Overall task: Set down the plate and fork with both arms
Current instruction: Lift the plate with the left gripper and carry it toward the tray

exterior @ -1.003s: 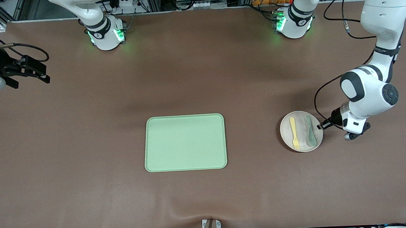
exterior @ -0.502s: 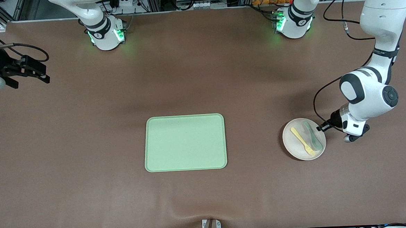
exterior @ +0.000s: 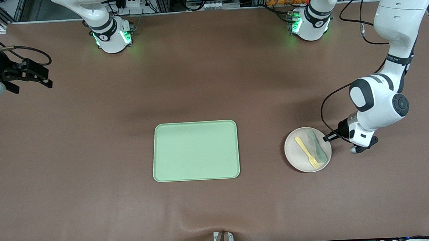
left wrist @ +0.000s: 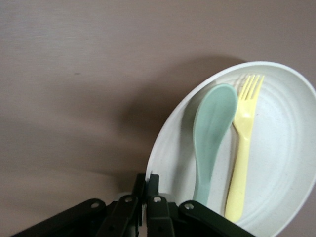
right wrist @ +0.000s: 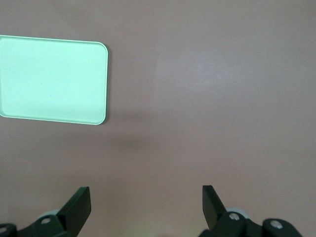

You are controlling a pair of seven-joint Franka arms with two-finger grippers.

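The off-white plate [exterior: 304, 156] is toward the left arm's end of the table, beside the green tray. On it lie the pale-yellow fork [exterior: 307, 152] and a grey-green spoon [exterior: 318, 146]. My left gripper [exterior: 328, 136] is shut on the plate's rim. The left wrist view shows the plate [left wrist: 286, 148] tilted above the table, with the fork [left wrist: 242, 148] and spoon [left wrist: 210, 138] on it and my left gripper [left wrist: 150, 178] pinching its edge. My right gripper [exterior: 32, 76] is open and empty at the right arm's end of the table; it also shows in the right wrist view [right wrist: 145, 200].
The rectangular light-green tray [exterior: 195, 151] lies flat at the table's middle; it also shows in the right wrist view [right wrist: 52, 79]. The brown table mat [exterior: 219, 208] is bare around it. The arm bases stand along the edge farthest from the front camera.
My left gripper has carried the plate, with fork and spoon, nearer the front camera and then toward the tray; the cutlery turned on the plate. The right arm has not moved.
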